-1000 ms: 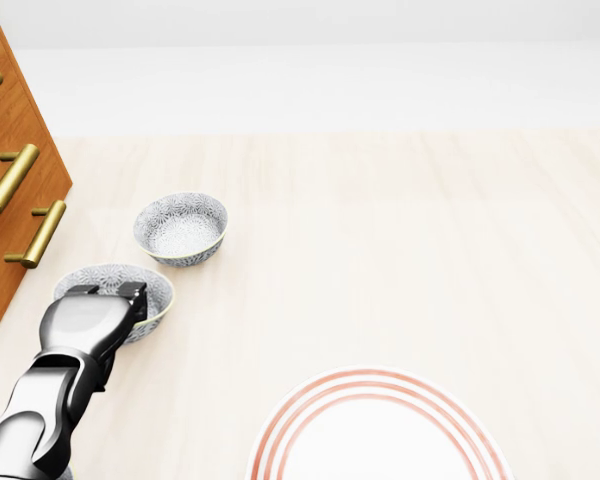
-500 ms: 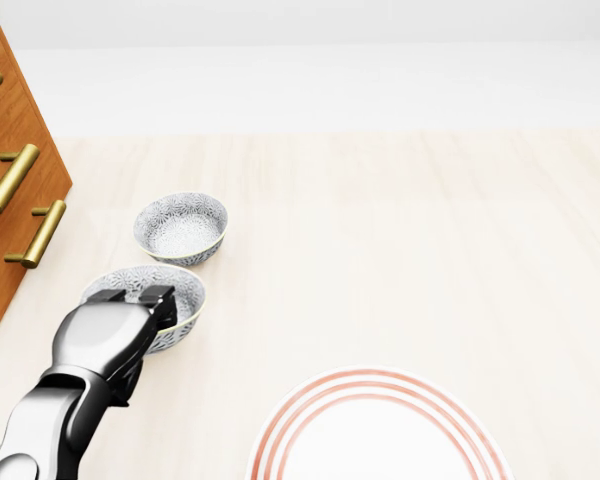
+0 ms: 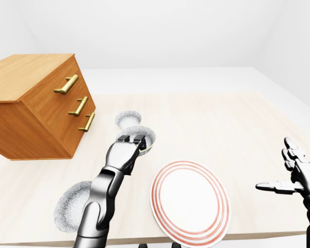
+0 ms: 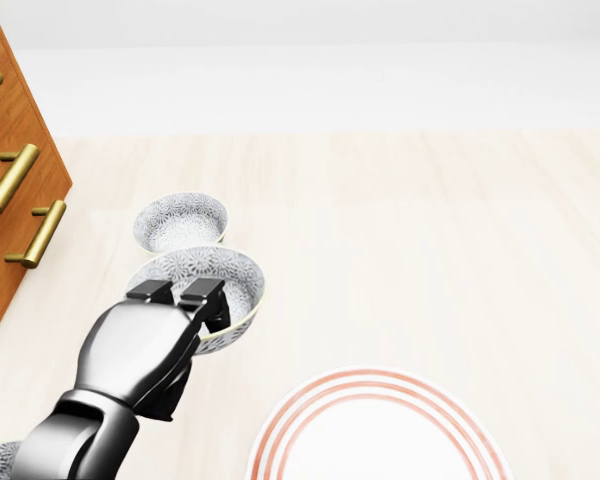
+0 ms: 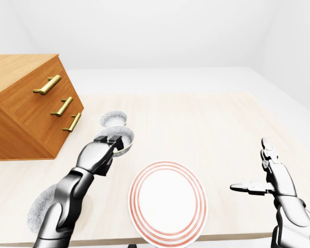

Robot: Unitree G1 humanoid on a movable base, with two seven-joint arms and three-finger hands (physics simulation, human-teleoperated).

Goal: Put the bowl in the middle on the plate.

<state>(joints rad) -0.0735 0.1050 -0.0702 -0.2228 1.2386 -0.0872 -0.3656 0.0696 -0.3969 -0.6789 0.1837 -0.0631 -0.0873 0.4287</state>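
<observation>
Carrying step: fingers [image 4: 206,293] of the left hand [image 4: 140,350] clamp the grey patterned ceramic bowl [image 4: 220,272], upper-left of the white red-ringed round plate [image 4: 380,440]. Next, it needs centring above the plate, then lowering. The right hand [image 5: 273,181] is splayed open.

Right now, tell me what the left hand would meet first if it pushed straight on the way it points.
Probably the far bowl: the left hand, closed on the middle bowl, points up the head view toward it. The middle bowl looks lifted, so it might pass over instead.
</observation>
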